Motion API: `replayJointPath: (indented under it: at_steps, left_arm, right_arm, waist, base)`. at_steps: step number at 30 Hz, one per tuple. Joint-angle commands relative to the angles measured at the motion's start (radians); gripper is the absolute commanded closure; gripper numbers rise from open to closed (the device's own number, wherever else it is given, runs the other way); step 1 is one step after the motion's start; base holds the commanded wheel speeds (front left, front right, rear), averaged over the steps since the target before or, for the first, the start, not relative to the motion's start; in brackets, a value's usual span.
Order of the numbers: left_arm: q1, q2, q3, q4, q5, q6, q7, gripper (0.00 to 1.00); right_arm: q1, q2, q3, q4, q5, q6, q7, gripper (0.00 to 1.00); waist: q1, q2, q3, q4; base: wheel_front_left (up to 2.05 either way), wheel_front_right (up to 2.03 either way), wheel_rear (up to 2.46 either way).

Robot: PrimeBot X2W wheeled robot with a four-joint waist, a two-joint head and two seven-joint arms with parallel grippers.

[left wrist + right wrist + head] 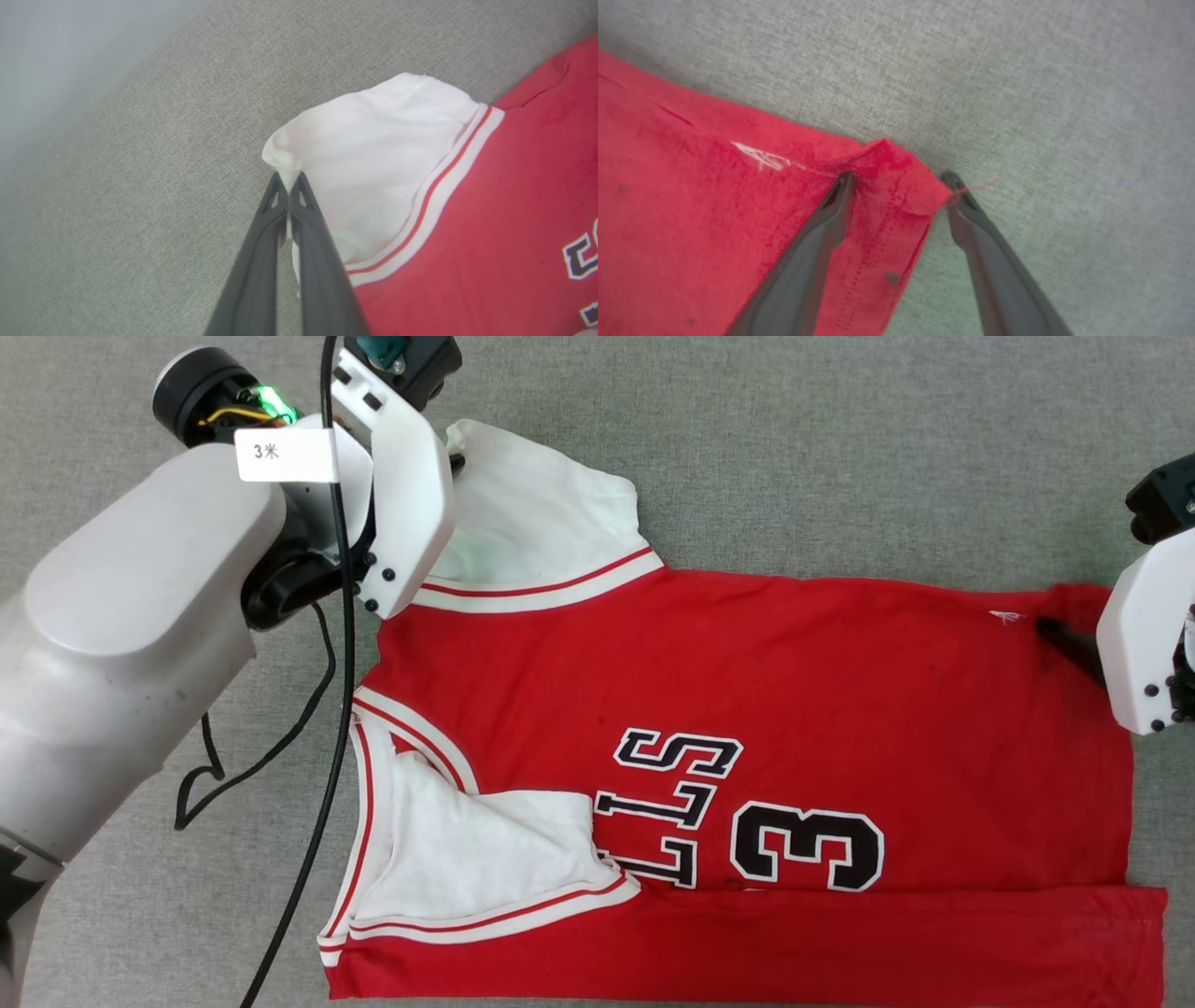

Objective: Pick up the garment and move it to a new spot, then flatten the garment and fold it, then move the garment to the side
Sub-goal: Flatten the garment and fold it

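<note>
My left fingers [261, 242] pinch the garment's [747, 663] white sleeve [373, 154], my right fingers [817, 233] spread round its corner [896, 158], to pull it flat.

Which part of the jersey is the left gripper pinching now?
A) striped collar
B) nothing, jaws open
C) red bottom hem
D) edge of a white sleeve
D: in the left wrist view the left gripper has its two dark fingers closed together on a bunched edge of the white sleeve of the garment.
</note>
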Motion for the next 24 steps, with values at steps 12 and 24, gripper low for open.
replayJointPath:
  at_steps: [12,24]
  left_arm:
    - [0.078,0.044,-0.049,0.019,-0.059,0.000,-0.070,1.00]
    - [0.257,0.129,-0.067,-0.093,-0.100,0.042,-0.142,1.00]
  right_arm:
    - [0.005,0.025,0.108,0.104,0.059,0.000,-0.302,1.00]
    - [0.139,-0.002,0.120,0.068,0.088,0.000,-0.468,1.00]
  waist:
    - [0.0003,0.0000,-0.140,-0.026]
    - [0.0003,0.0000,-0.289,-0.031]
  base:
    - [0.00,0.00,0.00]
    - [0.00,0.00,0.00]
